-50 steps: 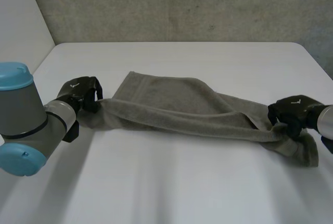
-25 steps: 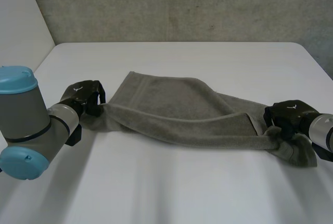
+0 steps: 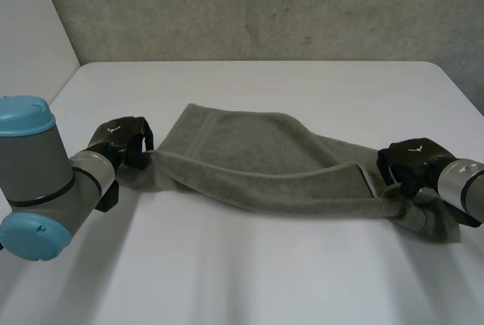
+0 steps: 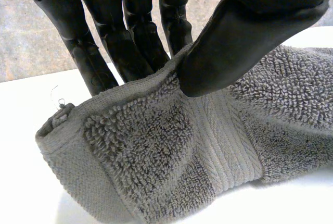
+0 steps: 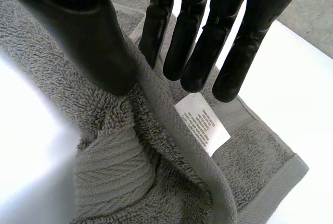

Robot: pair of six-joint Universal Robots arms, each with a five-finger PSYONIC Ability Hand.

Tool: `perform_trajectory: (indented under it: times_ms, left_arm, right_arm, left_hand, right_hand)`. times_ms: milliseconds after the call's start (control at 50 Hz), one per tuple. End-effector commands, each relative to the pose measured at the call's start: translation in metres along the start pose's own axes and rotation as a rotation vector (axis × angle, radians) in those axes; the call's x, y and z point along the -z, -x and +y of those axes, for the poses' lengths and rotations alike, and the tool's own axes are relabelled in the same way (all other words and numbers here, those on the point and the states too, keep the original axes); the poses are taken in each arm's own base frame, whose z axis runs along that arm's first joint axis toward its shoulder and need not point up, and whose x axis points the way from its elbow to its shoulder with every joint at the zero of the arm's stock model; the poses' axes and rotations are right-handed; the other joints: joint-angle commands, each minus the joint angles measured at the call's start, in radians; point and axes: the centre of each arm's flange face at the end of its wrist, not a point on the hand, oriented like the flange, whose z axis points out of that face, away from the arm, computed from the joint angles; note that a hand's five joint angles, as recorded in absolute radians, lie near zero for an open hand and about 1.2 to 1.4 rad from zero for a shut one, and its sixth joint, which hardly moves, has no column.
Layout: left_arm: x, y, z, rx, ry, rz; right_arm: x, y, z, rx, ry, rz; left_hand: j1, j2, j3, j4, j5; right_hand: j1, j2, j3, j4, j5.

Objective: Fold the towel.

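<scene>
The grey towel (image 3: 249, 155) lies stretched across the white table (image 3: 249, 272), bunched into a long band. My left hand (image 3: 121, 137) holds its left end. In the left wrist view the thumb (image 4: 234, 41) presses a towel edge (image 4: 171, 151) against the straight fingers (image 4: 130, 36). My right hand (image 3: 412, 157) is over the towel's right end, which rests on the table. In the right wrist view a ridge of the towel (image 5: 119, 182) stands loosely between the thumb (image 5: 88, 36) and the straight, spread fingers (image 5: 197, 36). A white label (image 5: 202, 122) shows below the fingertips.
A rough grey wall (image 3: 265, 7) runs behind the table's far edge. The table's left edge meets a pale side wall (image 3: 30, 23). Bare tabletop lies in front of and behind the towel.
My right hand has loosened its fingers and shifted slightly left and back, and the towel's right end has settled onto the table. The left hand has stayed in place, still holding its end.
</scene>
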Motion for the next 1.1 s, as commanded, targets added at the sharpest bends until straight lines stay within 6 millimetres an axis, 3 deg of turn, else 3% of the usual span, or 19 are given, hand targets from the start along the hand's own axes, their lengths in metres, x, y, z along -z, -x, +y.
perform_trajectory:
  times_ms: [20, 200, 240, 360, 400, 420, 460, 480, 560, 680, 760, 820, 860, 880, 940, 980, 1000, 1020, 1100]
  left_arm:
    - [0.0, 0.0, 0.0, 0.0, 0.0, 0.0]
    - [0.0, 0.0, 0.001, 0.0, 0.003, 0.001]
    - [0.0, 0.0, 0.001, 0.0, 0.002, 0.0]
    - [0.0, 0.0, -0.003, 0.0, -0.008, 0.001]
    - [0.001, 0.0, -0.005, -0.001, -0.014, 0.003]
    - [0.001, 0.0, -0.005, -0.001, -0.014, 0.003]
    - [0.005, -0.001, -0.013, -0.002, -0.032, 0.006]
    - [0.005, -0.001, -0.013, -0.002, -0.032, 0.006]
    - [0.02, -0.004, -0.045, -0.009, -0.122, 0.009]
    - [0.052, -0.011, -0.084, -0.021, -0.203, 0.064]
    - [0.067, -0.015, -0.099, -0.027, -0.22, 0.105]
    - [0.073, -0.011, -0.106, -0.027, -0.213, 0.12]
    - [0.072, -0.007, -0.105, -0.025, -0.175, 0.122]
    - [0.072, -0.007, -0.105, -0.025, -0.174, 0.122]
    - [0.052, 0.0, -0.086, -0.033, -0.071, 0.109]
    - [0.025, 0.005, -0.056, -0.081, 0.084, 0.099]
    - [0.025, 0.005, -0.056, -0.081, 0.084, 0.099]
    - [0.014, 0.005, -0.043, -0.128, 0.171, 0.1]
    - [-0.006, 0.006, -0.031, -0.203, 0.257, 0.075]
  right_arm:
    - [-0.007, 0.004, 0.008, -0.002, 0.022, -0.004]
    - [-0.014, 0.003, 0.012, 0.007, 0.013, 0.009]
    - [-0.013, 0.001, 0.008, 0.01, -0.002, 0.018]
    - [-0.005, -0.001, -0.013, 0.02, -0.068, 0.043]
    - [0.01, -0.007, -0.038, -0.018, -0.15, 0.076]
    - [0.01, -0.007, -0.038, -0.019, -0.15, 0.076]
    - [0.035, -0.019, -0.071, -0.067, -0.268, 0.118]
    - [0.035, -0.019, -0.071, -0.067, -0.269, 0.118]
    - [0.075, -0.027, -0.115, -0.109, -0.438, 0.136]
    - [0.118, -0.03, -0.144, -0.092, -0.493, 0.098]
    - [0.129, -0.036, -0.143, -0.072, -0.417, 0.067]
    - [0.126, -0.038, -0.137, -0.04, -0.373, 0.051]
    - [0.101, -0.037, -0.116, 0.049, -0.244, 0.012]
    - [0.101, -0.037, -0.116, 0.049, -0.243, 0.012]
    - [0.07, -0.028, -0.092, 0.172, -0.08, -0.017]
    - [0.059, -0.023, -0.083, 0.226, -0.004, -0.011]
    - [0.044, -0.014, -0.075, 0.277, 0.064, -0.002]
    - [0.044, -0.014, -0.074, 0.277, 0.065, -0.001]
    - [0.012, 0.004, -0.076, 0.363, 0.035, 0.025]
  left_hand:
    - [0.118, 0.066, 0.063, 0.043, 0.079]
    - [0.118, 0.066, 0.063, 0.043, 0.079]
    - [0.118, 0.066, 0.063, 0.043, 0.079]
    - [0.118, 0.066, 0.063, 0.043, 0.079]
    - [0.118, 0.066, 0.063, 0.043, 0.079]
    - [0.118, 0.066, 0.063, 0.043, 0.079]
    - [0.118, 0.066, 0.063, 0.043, 0.079]
    - [0.118, 0.066, 0.063, 0.043, 0.079]
    - [0.118, 0.066, 0.063, 0.043, 0.079]
    - [0.118, 0.066, 0.063, 0.043, 0.079]
    - [0.118, 0.066, 0.063, 0.043, 0.079]
    - [0.118, 0.066, 0.063, 0.043, 0.079]
    - [0.118, 0.066, 0.063, 0.043, 0.079]
    - [0.118, 0.066, 0.063, 0.043, 0.079]
    - [0.118, 0.066, 0.063, 0.043, 0.079]
    - [0.118, 0.066, 0.063, 0.043, 0.079]
    - [0.118, 0.066, 0.063, 0.043, 0.079]
    - [0.118, 0.066, 0.063, 0.043, 0.079]
    - [0.118, 0.066, 0.063, 0.043, 0.079]
  right_hand:
    - [-0.011, -0.037, -0.018, -0.031, -0.006]
    - [0.068, 0.043, 0.061, 0.048, 0.073]
    - [0.398, 0.372, 0.391, 0.378, 0.403]
    - [0.434, 0.408, 0.427, 0.414, 0.439]
    - [0.434, 0.408, 0.427, 0.414, 0.439]
    - [0.434, 0.408, 0.427, 0.414, 0.439]
    - [0.434, 0.408, 0.427, 0.414, 0.439]
    - [0.434, 0.408, 0.427, 0.414, 0.439]
    - [0.434, 0.408, 0.427, 0.414, 0.439]
    - [0.434, 0.408, 0.427, 0.414, 0.439]
    - [0.434, 0.408, 0.427, 0.414, 0.439]
    - [0.434, 0.408, 0.427, 0.414, 0.439]
    - [0.434, 0.408, 0.427, 0.414, 0.439]
    - [0.434, 0.408, 0.427, 0.414, 0.439]
    - [0.434, 0.408, 0.427, 0.414, 0.439]
    - [0.434, 0.408, 0.427, 0.414, 0.439]
    - [0.434, 0.408, 0.427, 0.414, 0.439]
    - [0.434, 0.408, 0.427, 0.414, 0.439]
    - [0.434, 0.408, 0.427, 0.414, 0.439]
